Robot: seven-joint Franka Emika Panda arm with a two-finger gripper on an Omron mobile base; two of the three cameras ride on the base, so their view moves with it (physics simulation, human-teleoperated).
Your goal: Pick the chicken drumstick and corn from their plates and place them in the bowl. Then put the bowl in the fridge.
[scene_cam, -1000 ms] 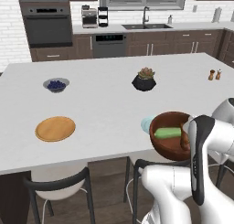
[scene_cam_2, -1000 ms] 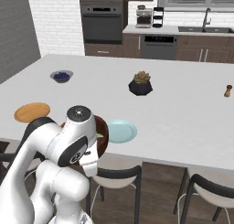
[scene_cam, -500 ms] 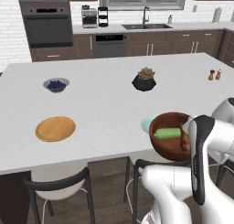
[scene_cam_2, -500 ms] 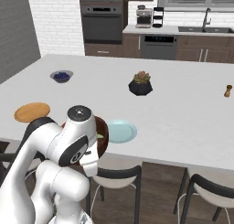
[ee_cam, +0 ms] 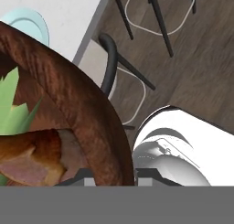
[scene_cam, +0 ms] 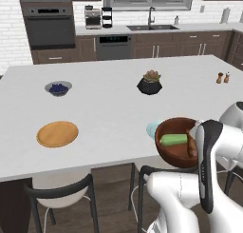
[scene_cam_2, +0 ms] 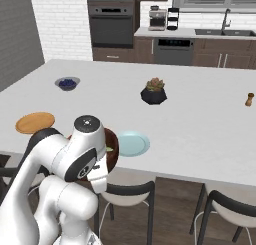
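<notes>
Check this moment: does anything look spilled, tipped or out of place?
Nothing spilled. The bowl is off the counter, past its near edge over the stools, clamped at its rim by the gripper. The corn and drumstick lie inside it.

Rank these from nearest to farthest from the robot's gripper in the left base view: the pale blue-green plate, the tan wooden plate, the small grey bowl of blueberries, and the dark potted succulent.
The gripper is shut on the dark reddish-brown wooden bowl's rim.
1. Pale blue-green plate, just beyond the bowl.
2. Dark potted succulent, farther back, mid-counter.
3. Tan wooden plate, far to the left, near the front edge.
4. Small grey bowl of blueberries, back left.
</notes>
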